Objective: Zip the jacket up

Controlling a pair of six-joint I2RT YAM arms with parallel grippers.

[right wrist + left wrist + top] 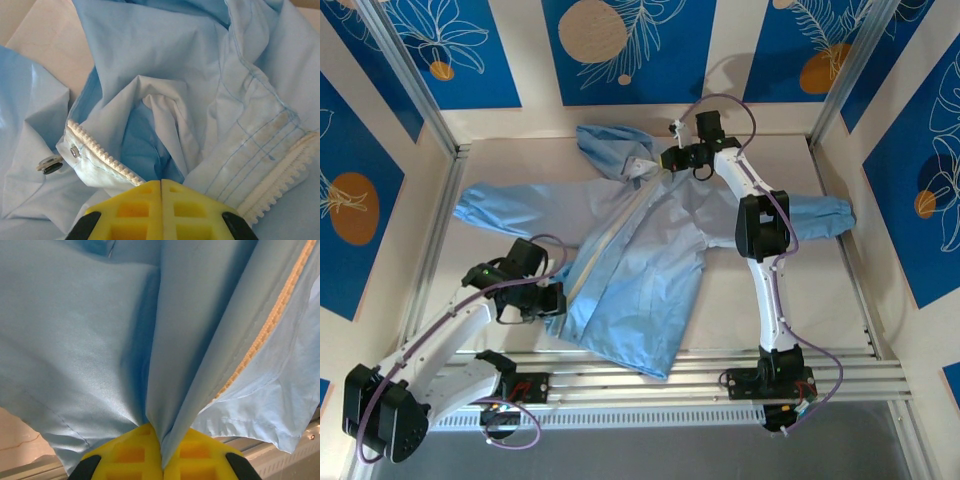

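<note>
Tabletop: carries most of the garment.
Jacket: lies flat mid-tabletop, front up, sleeves spread left and right.
Orientation: hood points far, hem near. The long axis runs near to far, leaning slightly right at the far end.
Zipper: follows that axis from the hem up to the collar. At the collar the two rows of teeth stand apart, so the top is judged unfastened.
Left hand: at the near hem, just left of the zipper. The wrist view shows its fingers fully closed with a fold of jacket fabric pinched between them. Judged purpose: anchor the hem so the front stays taut.
Right hand: at the far collar end, fingers pressed together, collar fabric apparently caught between them. Judged purpose: pull the upper end against the anchored hem.
</note>
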